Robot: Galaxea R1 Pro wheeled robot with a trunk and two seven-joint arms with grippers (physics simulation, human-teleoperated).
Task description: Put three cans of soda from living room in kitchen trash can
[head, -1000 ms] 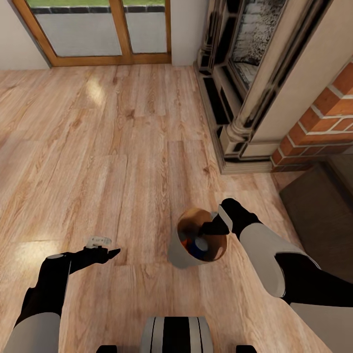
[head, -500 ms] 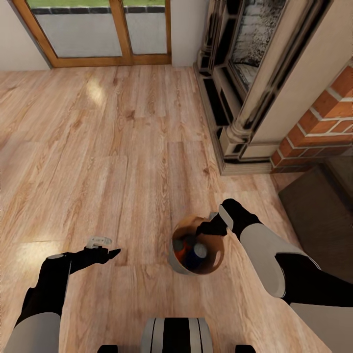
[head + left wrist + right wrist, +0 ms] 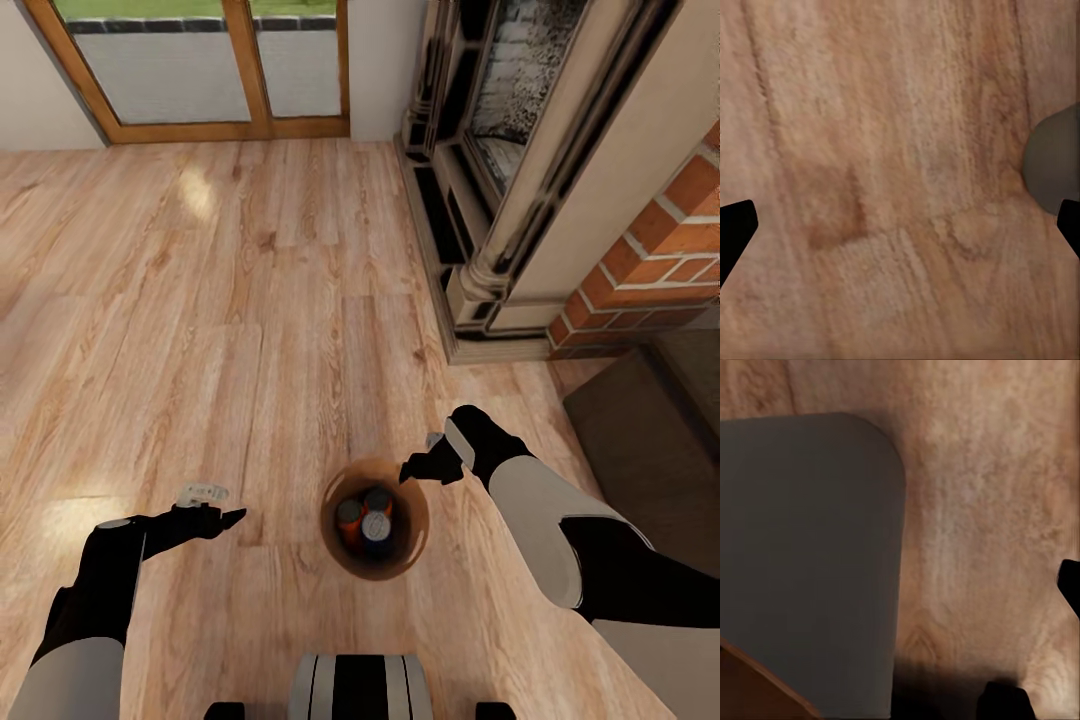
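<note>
The tash can (image 3: pixel 402 548) stands upright on the living room's wood floor, just in front of my base. Inside it stand the three can of soda: two orange ones (image 3: pixel 348 516) (image 3: pixel 378 499) and a dark blue one (image 3: pixel 376 528) with a silvery top. My right gripper (image 3: pixel 418 468) hovers at the bin's far right rim, open, with nothing between its fingers. Its wrist view shows the bin's grey wall (image 3: pixel 810 562) close beside one fingertip (image 3: pixel 1005 701). My left gripper (image 3: pixel 220 505) hangs open to the left of the bin, over bare floor; the bin's grey edge (image 3: pixel 1054 169) shows in its wrist view.
An ornate dark fireplace (image 3: pixel 490 180) and a red brick chimney (image 3: pixel 650 270) rise at the right. A dark box-like block stands on the floor beside my right arm. Wood-framed glass doors (image 3: pixel 200 70) stand at the far wall. Wood floor stretches ahead and to the left.
The bin, earlier tilted with my right gripper on its rim, has come free, dropped left and nearer my base, and now stands upright. Both arms stayed in place.
</note>
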